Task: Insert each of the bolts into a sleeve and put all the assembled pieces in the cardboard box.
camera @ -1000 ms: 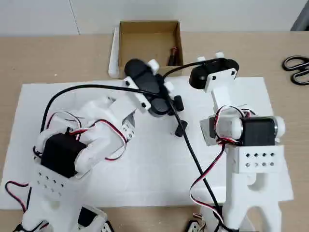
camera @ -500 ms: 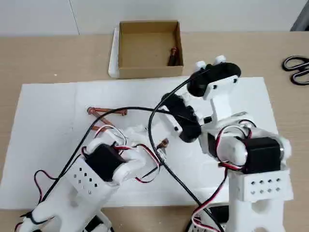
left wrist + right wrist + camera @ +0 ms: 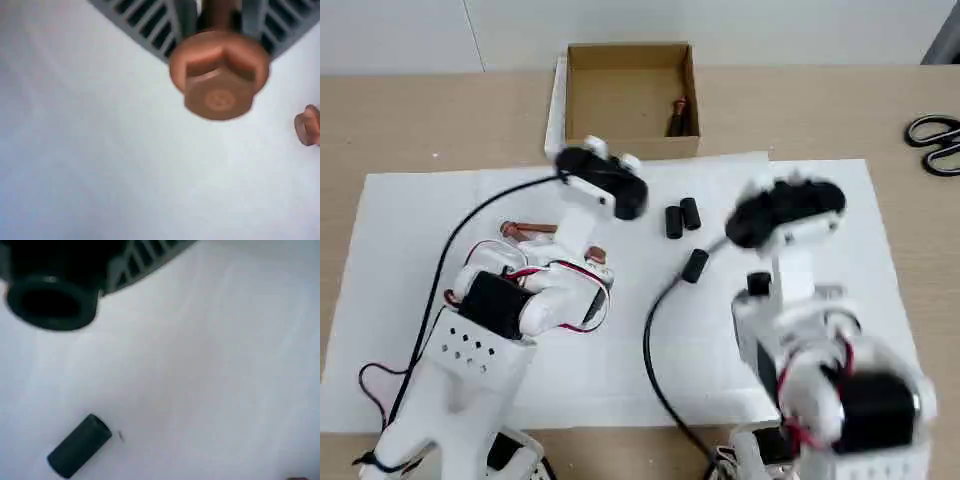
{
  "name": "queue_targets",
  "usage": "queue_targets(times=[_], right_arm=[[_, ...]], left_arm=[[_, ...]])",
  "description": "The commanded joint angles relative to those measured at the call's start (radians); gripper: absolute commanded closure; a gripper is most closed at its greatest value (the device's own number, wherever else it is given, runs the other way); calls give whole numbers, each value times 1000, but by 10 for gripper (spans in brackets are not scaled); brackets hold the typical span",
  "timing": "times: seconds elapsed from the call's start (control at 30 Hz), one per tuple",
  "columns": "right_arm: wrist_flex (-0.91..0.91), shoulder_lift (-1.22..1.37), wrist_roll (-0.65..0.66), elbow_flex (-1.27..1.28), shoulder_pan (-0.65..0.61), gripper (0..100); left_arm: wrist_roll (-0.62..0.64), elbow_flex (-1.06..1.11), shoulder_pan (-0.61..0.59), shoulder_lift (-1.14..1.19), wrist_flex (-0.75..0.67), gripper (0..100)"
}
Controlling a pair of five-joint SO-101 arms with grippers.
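My left gripper (image 3: 218, 17) is shut on a copper bolt (image 3: 218, 75), whose hex head points at the camera. In the high view that bolt (image 3: 597, 257) hangs left of centre over the white sheet (image 3: 440, 210). More copper bolts (image 3: 527, 230) lie to its left. My right gripper (image 3: 55, 270) is shut on a black sleeve (image 3: 50, 302), held with its bore open toward the camera, over the sheet's right half (image 3: 758, 284). Three loose sleeves (image 3: 681, 217) lie mid-sheet, one of them (image 3: 80, 445) below the held sleeve. The cardboard box (image 3: 628, 52) holds one assembled piece (image 3: 677, 115).
Scissors (image 3: 935, 140) lie on the wooden table at the far right. A black cable (image 3: 655, 340) trails across the sheet between the two arms. Another bolt head (image 3: 307, 125) lies on the sheet near the held bolt.
The left arm swung back from the sheet's right-centre to left of centre. The right arm's wrist drew back from the box side toward the front.
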Motion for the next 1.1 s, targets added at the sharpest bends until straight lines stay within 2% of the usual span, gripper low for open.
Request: queue_targets(times=[0.0,0.2,0.37,0.5,0.67,0.77,0.93,1.07], right_arm=[[-28,-182,-15,87,1,996],[-120,-420,-20,279,-22,996],[-252,-591,-103,453,-24,996],[-424,-697,-109,638,-25,996],[-579,-702,-114,796,-35,996],[-665,-702,-114,872,-99,997],[-782,-702,-114,968,-283,997],[-840,-702,-114,1000,-377,997]], left_arm=[[101,-4,9,-86,-64,994],[275,-4,35,-193,-149,994],[407,-2,35,-273,-143,994],[404,-2,40,-344,-170,994],[402,65,38,-454,-290,994],[402,156,38,-535,-385,994],[402,346,32,-678,-532,994],[356,483,34,-793,-595,994]])
